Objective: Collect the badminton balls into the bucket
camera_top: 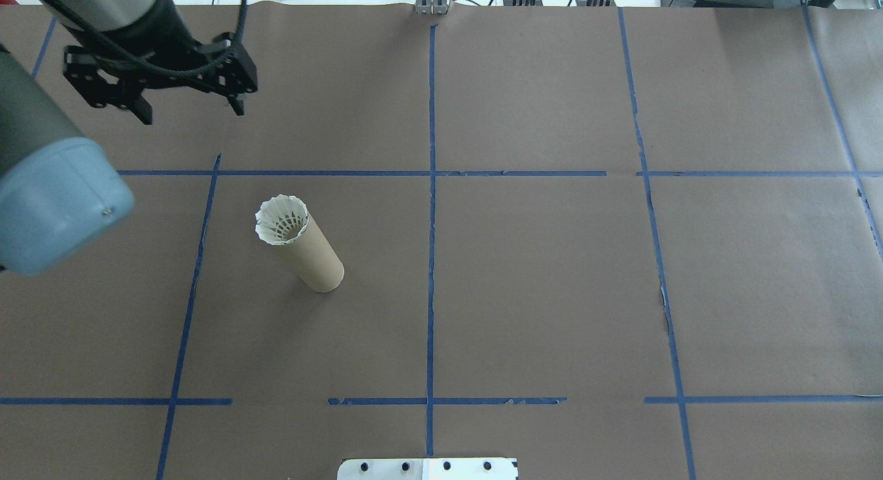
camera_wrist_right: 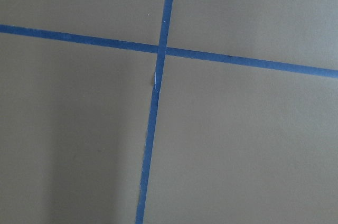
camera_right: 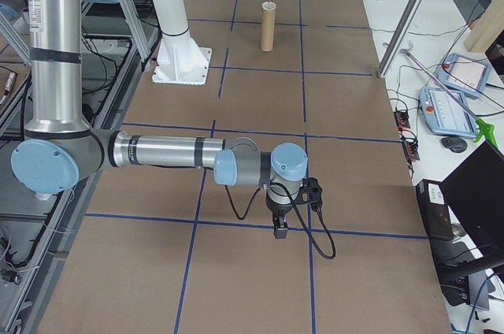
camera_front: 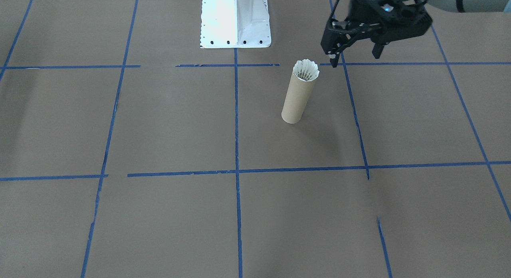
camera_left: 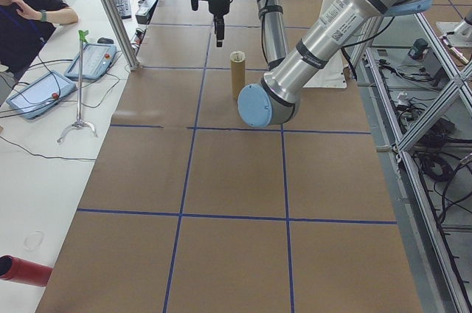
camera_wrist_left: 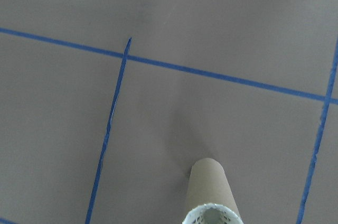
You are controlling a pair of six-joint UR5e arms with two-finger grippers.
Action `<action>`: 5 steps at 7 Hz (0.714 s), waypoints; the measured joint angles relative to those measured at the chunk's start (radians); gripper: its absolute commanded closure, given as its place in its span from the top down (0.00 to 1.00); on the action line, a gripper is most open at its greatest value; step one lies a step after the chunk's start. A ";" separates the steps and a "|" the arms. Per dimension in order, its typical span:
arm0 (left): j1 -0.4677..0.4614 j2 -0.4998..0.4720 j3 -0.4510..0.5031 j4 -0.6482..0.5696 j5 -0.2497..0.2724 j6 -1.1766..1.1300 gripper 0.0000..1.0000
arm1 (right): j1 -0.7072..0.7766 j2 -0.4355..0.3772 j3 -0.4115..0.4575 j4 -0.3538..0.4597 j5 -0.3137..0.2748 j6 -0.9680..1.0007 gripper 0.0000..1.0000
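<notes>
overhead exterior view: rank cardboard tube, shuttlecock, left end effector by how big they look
1. left end effector, though it sits nearer the camera, which may inflate it
2. cardboard tube
3. shuttlecock, only its feather skirt showing at the tube's mouth

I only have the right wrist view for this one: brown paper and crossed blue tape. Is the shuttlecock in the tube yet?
Observer: Yes. The shuttlecock sits in the mouth of the upright tube, feathers up.
Operator: Is an arm holding it?
Observer: No. The left gripper hangs off to the side of the tube, fingers spread, nothing between them.
Operator: And the right gripper?
Observer: The right gripper points down over the table, far from the tube. Only a side view shows it, so I cannot tell whether it is open.
</notes>
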 measured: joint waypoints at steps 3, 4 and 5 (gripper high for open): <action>-0.301 0.276 0.045 -0.160 -0.074 0.545 1.00 | 0.000 0.000 0.000 0.000 0.000 0.001 1.00; -0.397 0.370 0.118 -0.250 -0.093 0.726 1.00 | 0.000 0.000 0.000 0.000 0.000 0.001 1.00; -0.477 0.477 0.202 -0.381 -0.124 0.868 1.00 | 0.000 0.000 0.000 0.000 0.000 0.001 1.00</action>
